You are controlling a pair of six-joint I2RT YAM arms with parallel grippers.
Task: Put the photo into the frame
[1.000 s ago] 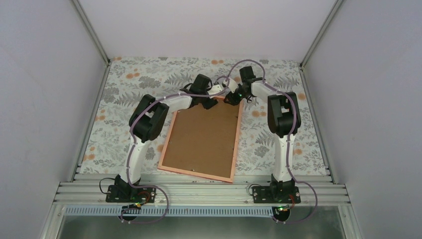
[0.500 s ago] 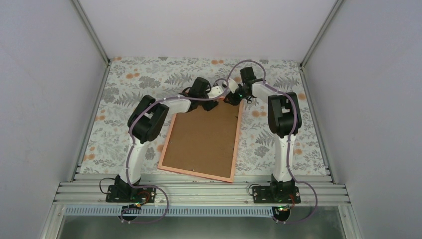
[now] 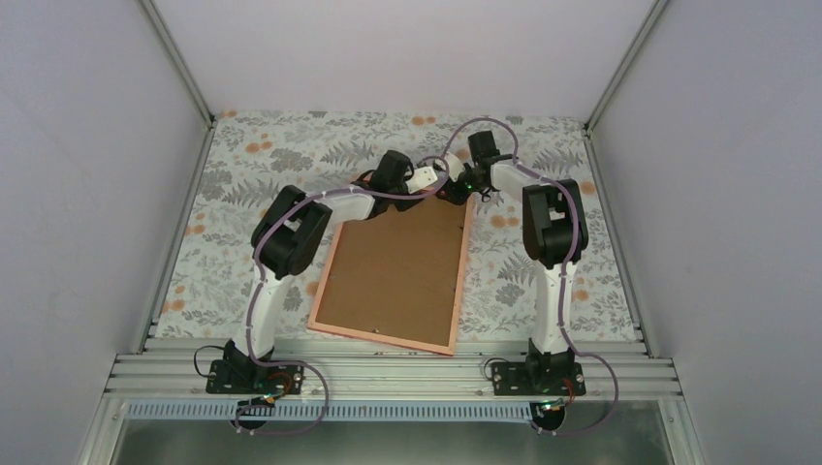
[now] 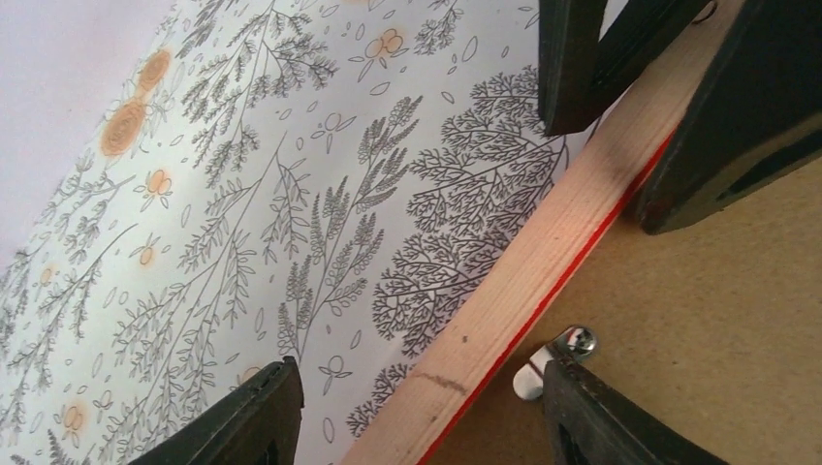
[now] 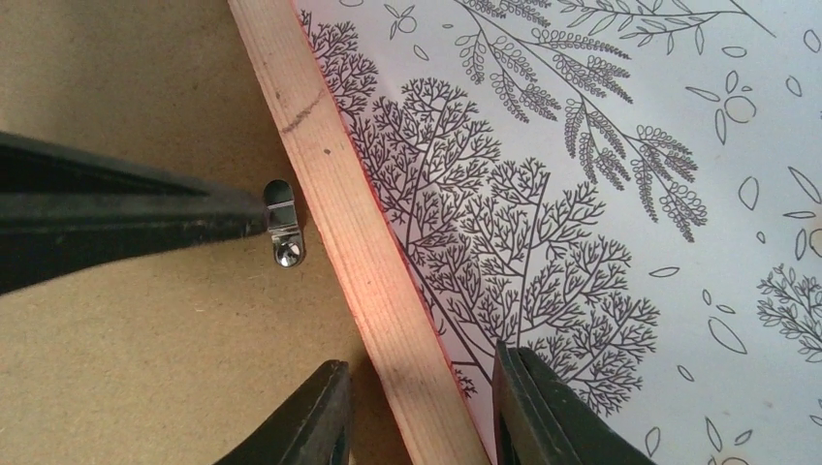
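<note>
Left gripper [image 4: 419,376] shifted slightly, released, over frame [image 3: 463,281] rail; right gripper [image 5: 422,363] straddled it unclamped. Backing board [image 3: 393,271] still on; clip [image 5: 283,231] needed turning next.

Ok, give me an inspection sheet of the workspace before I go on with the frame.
Surface: floral tablecloth, lying flat.
Job's things: frame lies face down with the brown backing board in it and a metal clip by the far rim; photo not seen in any view.
Clutter: nothing seen.
Grippers: left gripper and right gripper are both open, each astride the frame's far rim, with gaps showing at the fingers.
Cables: purple cables run along both arms; one loops above the right wrist.
Surroundings: pale walls on three sides, metal rails at the near edge.
</note>
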